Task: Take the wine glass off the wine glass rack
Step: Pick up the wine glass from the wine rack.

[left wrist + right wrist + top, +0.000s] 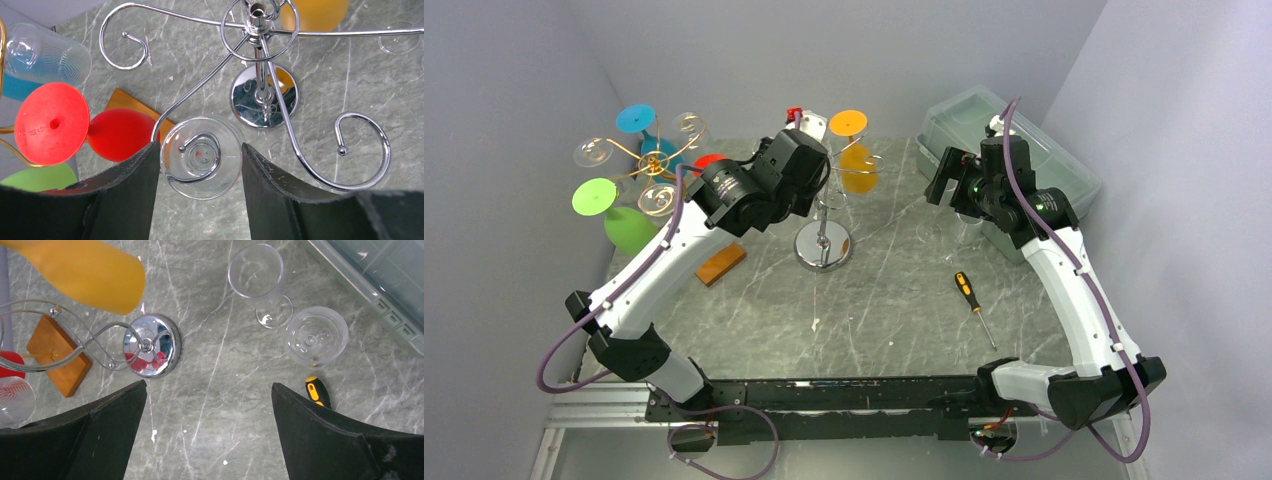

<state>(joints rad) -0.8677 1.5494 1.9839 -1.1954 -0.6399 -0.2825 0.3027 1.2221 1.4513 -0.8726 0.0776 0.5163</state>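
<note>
Item: wine glass (pixel 202 157), clear and colourless. It is hanging bowl-down with its round foot uppermost, and the stem is sitting inside the curled end of one chrome arm of the wine glass rack (pixel 260 65). In my left wrist view it is lying at 7 o'clock from the rack's mirrored base, above the grey marbled table (pixel 340 75).

Markings: the glass is showing none. The red foot (pixel 52 124) of a neighbouring glass at 9 o'clock is carrying small moulded characters, too fine to read.

Left hand (pixel 199 150): I am holding it partly closed around the glass's foot, with a dark pad meeting the rim at 3 and at 9 o'clock.

Right hand (pixel 208 385): I am keeping it spread wide above the table, gripping nothing.
</note>
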